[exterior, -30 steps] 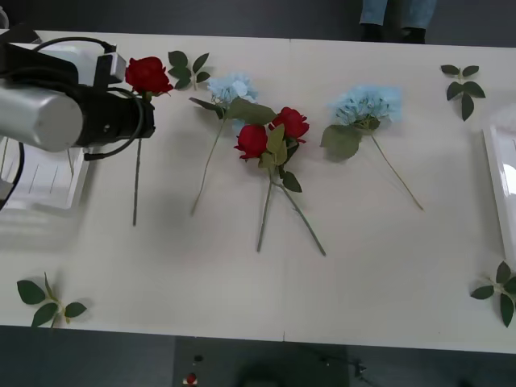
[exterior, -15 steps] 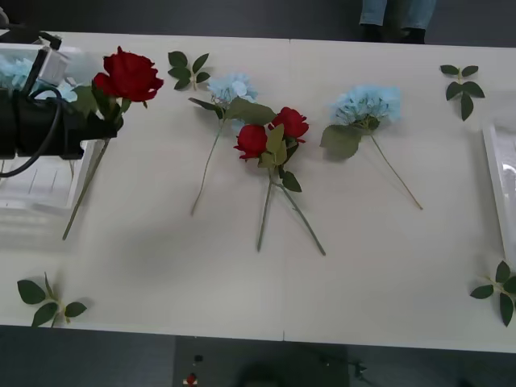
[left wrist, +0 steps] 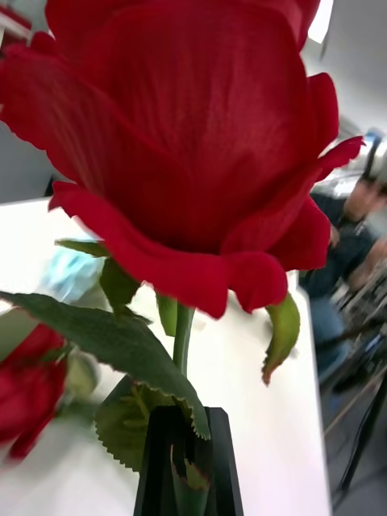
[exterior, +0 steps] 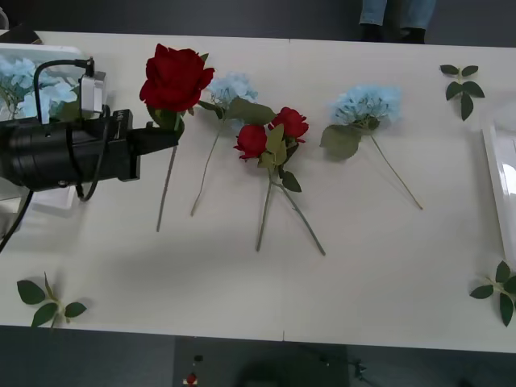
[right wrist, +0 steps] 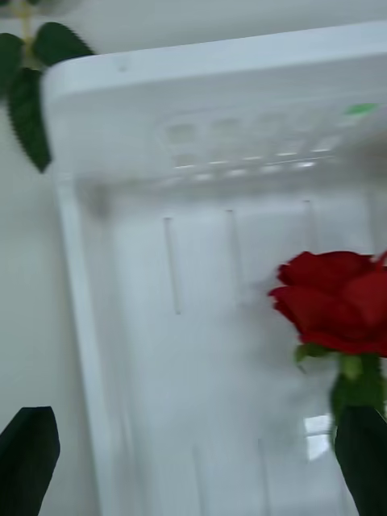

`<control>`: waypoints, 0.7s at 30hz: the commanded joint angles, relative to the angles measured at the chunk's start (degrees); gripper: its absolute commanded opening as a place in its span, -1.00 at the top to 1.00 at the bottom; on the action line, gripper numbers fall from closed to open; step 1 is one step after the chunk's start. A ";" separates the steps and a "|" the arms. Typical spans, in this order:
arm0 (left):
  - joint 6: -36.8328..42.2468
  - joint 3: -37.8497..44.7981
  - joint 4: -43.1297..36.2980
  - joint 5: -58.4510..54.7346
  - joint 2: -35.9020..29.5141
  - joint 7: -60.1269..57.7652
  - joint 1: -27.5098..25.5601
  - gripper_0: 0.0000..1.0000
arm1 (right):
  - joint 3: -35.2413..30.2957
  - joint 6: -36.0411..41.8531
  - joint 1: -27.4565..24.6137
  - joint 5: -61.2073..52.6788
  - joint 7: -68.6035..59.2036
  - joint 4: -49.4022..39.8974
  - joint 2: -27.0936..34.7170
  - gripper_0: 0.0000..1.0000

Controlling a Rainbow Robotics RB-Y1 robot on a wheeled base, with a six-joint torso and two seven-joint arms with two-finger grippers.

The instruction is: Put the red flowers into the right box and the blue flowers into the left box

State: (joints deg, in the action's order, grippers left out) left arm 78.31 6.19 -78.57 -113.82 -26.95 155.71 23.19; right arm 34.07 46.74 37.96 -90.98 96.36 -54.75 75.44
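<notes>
My left gripper (exterior: 171, 135) is shut on the stem of a red flower (exterior: 176, 76) and holds it in the air above the table, just right of the left box (exterior: 44, 51). In the left wrist view its black fingers (left wrist: 161, 459) pinch the stem under the big bloom (left wrist: 185, 145). Blue flowers (exterior: 32, 89) lie in the left box. On the table lie two red flowers (exterior: 251, 141) (exterior: 292, 122) and two blue flowers (exterior: 232, 87) (exterior: 367, 103). My right gripper (right wrist: 193, 484) is open over the right box (right wrist: 201, 89), where a red flower (right wrist: 339, 298) lies.
Loose green leaf sprigs lie at the table's corners: far right (exterior: 462, 85), near right (exterior: 497, 292) and near left (exterior: 47, 300). The right box's edge (exterior: 500, 185) shows at the table's right side. A sprig (right wrist: 24, 89) lies beside that box.
The left gripper has lifted the red flower off the table, first drawing it left, then swinging it right and higher. The other flowers have not moved.
</notes>
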 commanded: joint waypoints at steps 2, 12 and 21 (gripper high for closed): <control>-4.22 -5.14 -1.06 -7.55 3.93 -0.71 -0.52 1.00 | -5.24 -2.09 -2.19 -4.21 0.23 -6.24 -4.16 -1.00; -19.42 -17.71 -1.06 -22.23 13.24 -0.71 -0.52 1.00 | -5.68 -3.15 -3.06 4.05 1.72 -21.80 -10.58 -1.00; -30.50 -24.21 -1.24 -25.92 15.79 -0.71 2.38 1.00 | -16.49 3.18 -12.12 -8.69 13.15 -34.98 -10.40 -1.00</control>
State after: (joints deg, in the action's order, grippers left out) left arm 49.67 -18.43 -78.56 -139.47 -11.25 155.71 23.36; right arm 24.94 46.67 29.96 -95.24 101.90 -87.38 64.04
